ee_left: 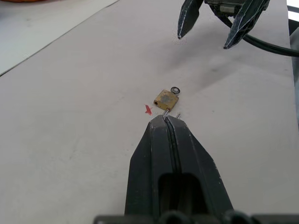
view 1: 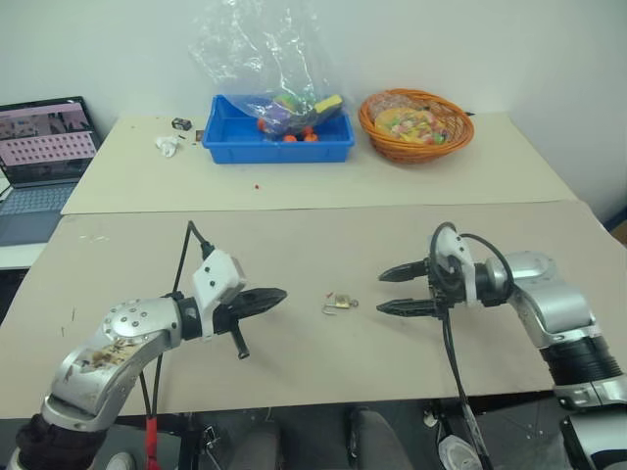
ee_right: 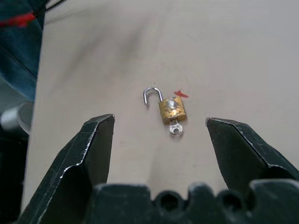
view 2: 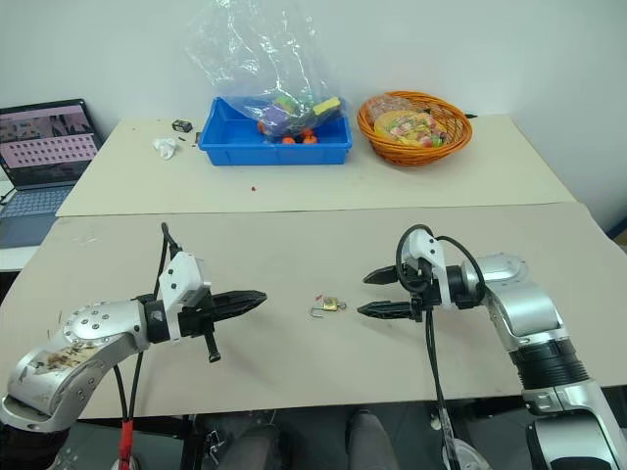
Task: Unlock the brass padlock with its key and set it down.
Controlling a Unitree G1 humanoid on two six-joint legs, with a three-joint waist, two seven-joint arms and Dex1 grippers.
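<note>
Padlock on counter, shackle swung open, key in it: your task looks done. Left claw clenched empty beside padlock; right claw released opposite

Even, diffuse room light, fairly bright; no hard glare on the surface. Shadows soft and faint: a weak smudge under the right tool, barely anything under the left tool. Clear plastic bag catches mild highlights. Head views fairly soft centre to edge. Right wrist view: brass padlock in focus with thin contact shadow, tool fingers near the lens slightly soft.
</note>
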